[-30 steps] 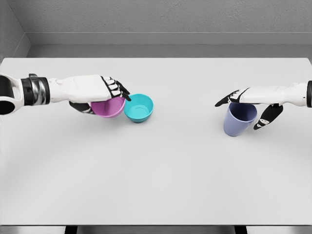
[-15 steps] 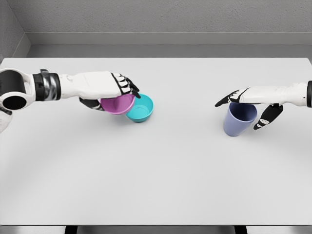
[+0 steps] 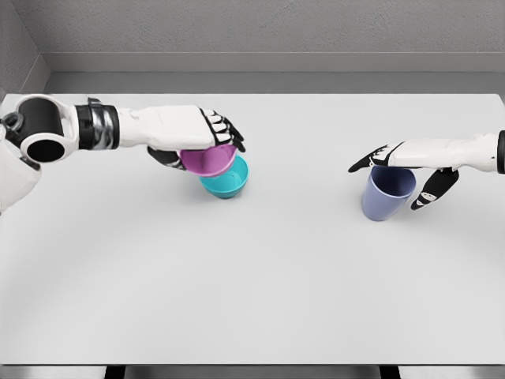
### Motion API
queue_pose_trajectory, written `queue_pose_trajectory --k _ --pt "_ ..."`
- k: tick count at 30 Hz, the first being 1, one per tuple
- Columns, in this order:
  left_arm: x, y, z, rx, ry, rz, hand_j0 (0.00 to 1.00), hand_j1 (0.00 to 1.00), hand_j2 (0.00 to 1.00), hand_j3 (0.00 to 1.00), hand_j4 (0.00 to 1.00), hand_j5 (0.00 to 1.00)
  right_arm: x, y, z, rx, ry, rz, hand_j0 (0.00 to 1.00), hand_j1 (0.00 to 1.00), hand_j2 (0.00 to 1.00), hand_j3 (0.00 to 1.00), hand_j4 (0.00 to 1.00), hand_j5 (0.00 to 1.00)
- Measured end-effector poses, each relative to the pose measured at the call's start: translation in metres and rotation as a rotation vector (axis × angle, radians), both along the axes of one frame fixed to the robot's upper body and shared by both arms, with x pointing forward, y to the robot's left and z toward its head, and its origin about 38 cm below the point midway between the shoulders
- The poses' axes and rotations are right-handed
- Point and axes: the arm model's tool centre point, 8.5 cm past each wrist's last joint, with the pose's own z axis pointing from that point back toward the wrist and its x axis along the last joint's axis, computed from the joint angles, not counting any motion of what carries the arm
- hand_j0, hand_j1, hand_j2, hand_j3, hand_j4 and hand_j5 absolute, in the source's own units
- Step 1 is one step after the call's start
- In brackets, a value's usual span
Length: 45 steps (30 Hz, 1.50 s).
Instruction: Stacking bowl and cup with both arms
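Two hands are seen over the white table (image 3: 252, 300). The left hand (image 3: 207, 133) is stretched in from the left edge w/ the forearm nearly level, palm down, fingers curled over the rim of a pink bowl (image 3: 208, 160), thumb tucked under on the near-left side; the bowl is gripped. The pink bowl is held tilted, its opening turned slightly toward the camera, and is seen above and partly overlapping a teal bowl (image 3: 226, 181). Whether the pink one is touching the teal one cannot be told. The teal bowl is set upright on the table, left of centre, w/ only its right and lower part visible under the pink one.

The right hand (image 3: 402, 162) is reached in from the right edge, arm level, palm down. Its dark-tipped fingers are laid flat across the top of a blue cup (image 3: 387, 193), pointing left, and the thumb is hung down just beside the cup's right wall. The cup is enclosed between fingers and thumb, but a firm grip cannot be confirmed. The cup is seen leaning a bit, open end up, well apart from both bowls, approx. level w/ them across the table.
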Motion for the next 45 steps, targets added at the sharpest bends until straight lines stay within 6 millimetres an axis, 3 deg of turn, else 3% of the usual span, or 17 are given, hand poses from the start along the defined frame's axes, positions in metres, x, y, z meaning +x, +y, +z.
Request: queue_pose_trajectory --k 19,45 --pt "0.012 -0.019 -0.005 0.018 0.024 -0.015 0.65 0.65 0.65 0.65 0.65 0.65 0.000 0.001 0.000 -0.001 -0.001 0.003 1.00 1.00 1.00 1.00 1.00 1.00" --pt "0.018 -0.018 -0.014 0.047 0.049 -0.002 0.69 0.69 0.69 0.69 0.69 0.69 0.000 0.000 0.000 -0.001 0.000 0.000 1.00 1.00 1.00 1.00 1.00 1.00"
